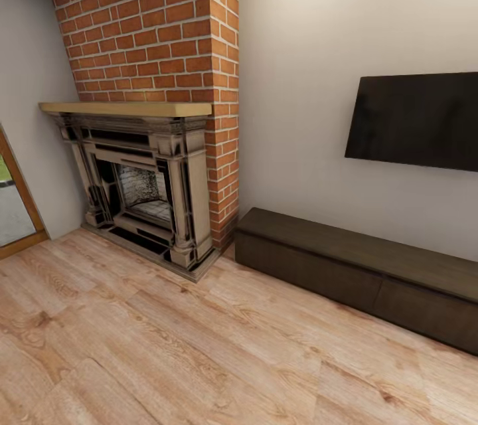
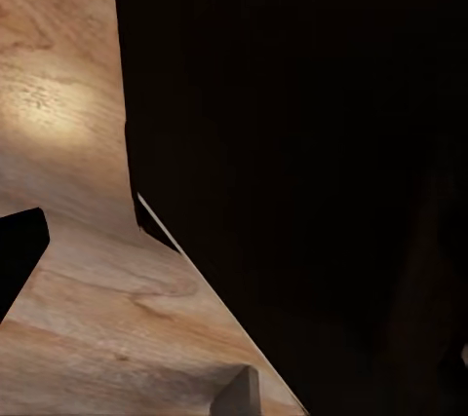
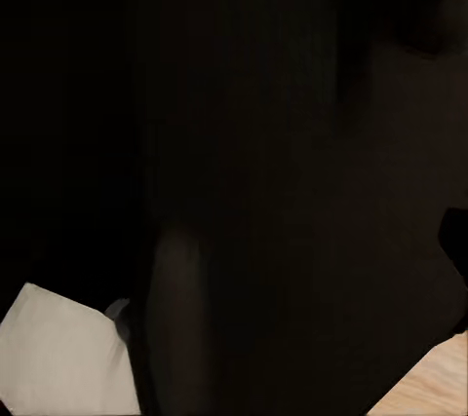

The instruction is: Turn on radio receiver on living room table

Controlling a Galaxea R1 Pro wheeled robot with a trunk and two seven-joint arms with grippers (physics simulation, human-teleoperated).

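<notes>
1. Head view: a red brick chimney [image 1: 166, 20] rises at 11 o'clock above a fireplace [image 1: 143, 189] with a pale wood mantel [image 1: 126, 108]. A dark wall screen [image 1: 415, 119] hangs at 3 o'clock over a long dark-brown low cabinet [image 1: 362, 272] against the white wall [image 1: 299, 46]. Light wood-plank floor [image 1: 166, 345] covers the lower half. This is the living room; the radio receiver's place cannot be told.

2. Left wrist view: plank floor beside a large dark shape; whether the left hand is released or clenched, I cannot tell.

3. Right wrist view: mostly darkness, with a pale patch and a floor corner; the right hand's state cannot be told.
</notes>
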